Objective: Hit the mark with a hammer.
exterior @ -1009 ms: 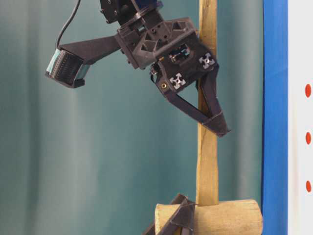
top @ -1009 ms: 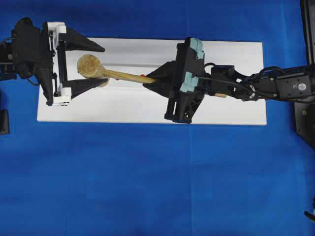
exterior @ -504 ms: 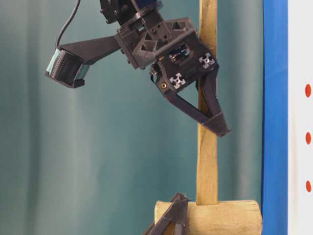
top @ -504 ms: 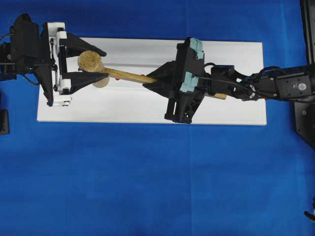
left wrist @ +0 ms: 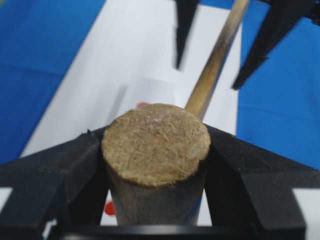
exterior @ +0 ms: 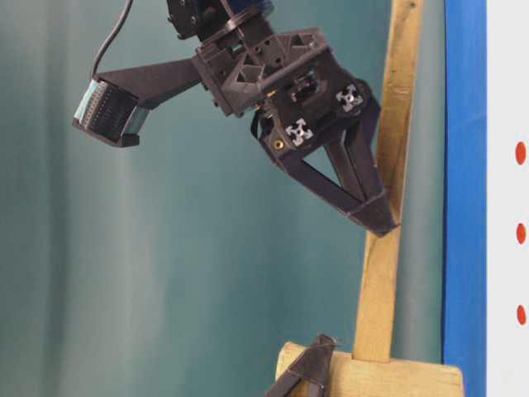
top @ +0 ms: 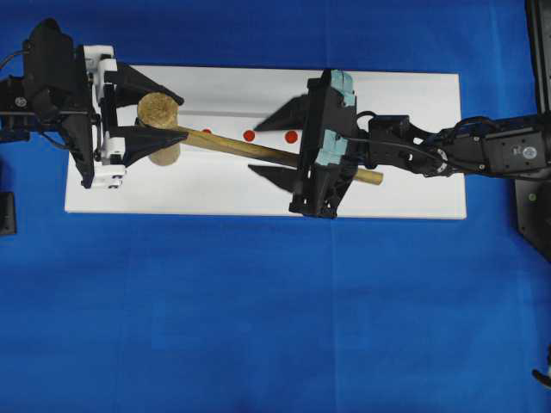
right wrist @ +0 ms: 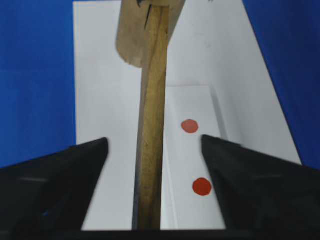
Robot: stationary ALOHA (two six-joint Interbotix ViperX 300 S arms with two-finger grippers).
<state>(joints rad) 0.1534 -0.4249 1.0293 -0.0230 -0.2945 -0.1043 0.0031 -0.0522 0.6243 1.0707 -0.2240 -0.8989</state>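
The hammer (top: 157, 109), a tan wooden mallet, lies over the white board (top: 258, 194). Its head (left wrist: 156, 135) is pinched between the black fingers (left wrist: 75, 165) of my left gripper (top: 183, 115), which is shut on it. The slim handle (top: 250, 148) slants right and passes between the spread fingers of my right gripper (top: 254, 148), which is open with a gap on both sides of the handle (right wrist: 152, 125). Three red marks (top: 249, 135) sit in a row on the board just beyond the handle; two of these marks (right wrist: 189, 126) show in the right wrist view.
The white board rests on a blue cloth (top: 275, 327) that covers the table. A black fixture (top: 7, 213) sits at the left edge, and the right arm's base (top: 534, 206) stands at the right edge.
My left gripper closed onto the hammer head. My right gripper then opened and let go of the handle, whose free end swung toward the board's near side, uncovering the red marks.
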